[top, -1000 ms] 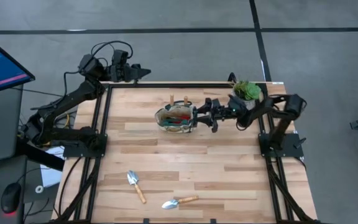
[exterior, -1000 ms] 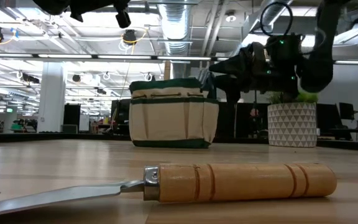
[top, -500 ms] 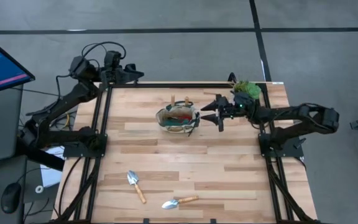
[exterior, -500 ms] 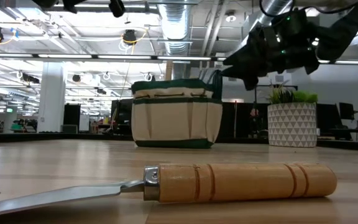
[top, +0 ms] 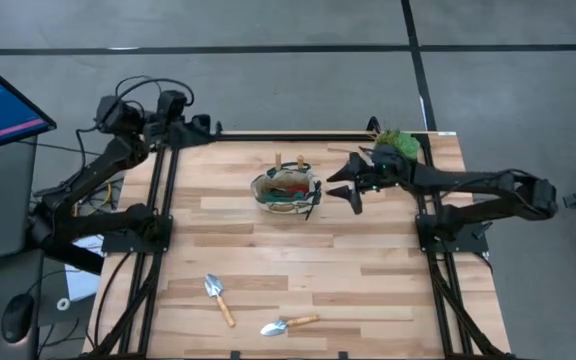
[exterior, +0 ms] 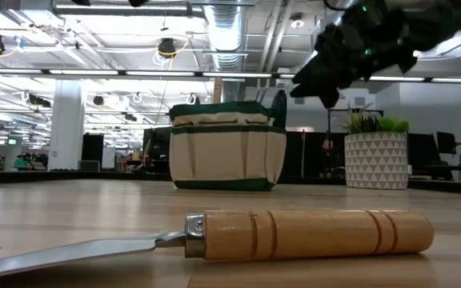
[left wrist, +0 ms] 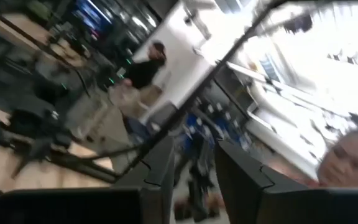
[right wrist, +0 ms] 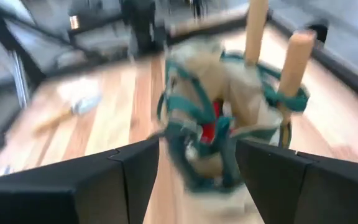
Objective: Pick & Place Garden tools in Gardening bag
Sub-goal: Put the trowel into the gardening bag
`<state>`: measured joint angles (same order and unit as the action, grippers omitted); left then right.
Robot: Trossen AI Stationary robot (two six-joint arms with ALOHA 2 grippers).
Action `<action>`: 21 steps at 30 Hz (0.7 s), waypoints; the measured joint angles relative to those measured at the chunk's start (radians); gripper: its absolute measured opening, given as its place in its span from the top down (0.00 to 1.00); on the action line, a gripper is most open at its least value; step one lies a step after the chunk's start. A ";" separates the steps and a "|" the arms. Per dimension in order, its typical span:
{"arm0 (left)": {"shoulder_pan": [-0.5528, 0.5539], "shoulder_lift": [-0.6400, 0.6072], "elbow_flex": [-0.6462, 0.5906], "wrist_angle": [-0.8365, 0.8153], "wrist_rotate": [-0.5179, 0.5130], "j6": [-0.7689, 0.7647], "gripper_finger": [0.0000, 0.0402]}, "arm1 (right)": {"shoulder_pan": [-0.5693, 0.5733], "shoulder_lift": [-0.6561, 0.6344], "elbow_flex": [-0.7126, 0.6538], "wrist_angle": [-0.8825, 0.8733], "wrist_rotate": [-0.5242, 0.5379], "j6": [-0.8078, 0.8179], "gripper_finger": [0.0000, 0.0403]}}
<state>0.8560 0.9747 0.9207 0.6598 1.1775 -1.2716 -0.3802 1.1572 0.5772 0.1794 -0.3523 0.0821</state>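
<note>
Right pincer [top: 345, 184], fingers apart and empty, hangs just beside the gardening bag [top: 285, 193]; left pincer [top: 208, 127], fingers narrowly apart, at the bench's [top: 298, 270] far corner

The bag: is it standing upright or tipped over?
Upright: the bag sits flat on the table, and two wooden handles stick up from its mouth.

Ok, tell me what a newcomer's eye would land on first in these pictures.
First the gardening bag at the table's middle back, beige with green trim, two wooden handles sticking up from it and something red inside. The right gripper hangs just beside it with its fingers spread and empty. Next, the two trowels lying loose near the front edge, and the green plant in its white pot at the back right corner.
</note>
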 joint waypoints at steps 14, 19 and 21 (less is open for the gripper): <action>-0.225 -0.041 0.000 -0.144 0.124 -0.099 1.00 | 0.159 -0.026 0.387 -0.731 0.171 -0.013 0.49; -0.396 -0.035 0.000 -0.289 0.062 -0.056 1.00 | 0.192 -0.026 0.408 -0.822 0.172 0.033 0.51; -0.465 -0.032 0.000 -0.356 0.032 -0.016 1.00 | 0.204 -0.026 0.409 -0.846 0.171 0.049 0.51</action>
<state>0.3908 0.9424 0.9211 0.3041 1.2095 -1.2877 -0.1761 1.1313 0.9863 -0.6663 -0.1810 0.1312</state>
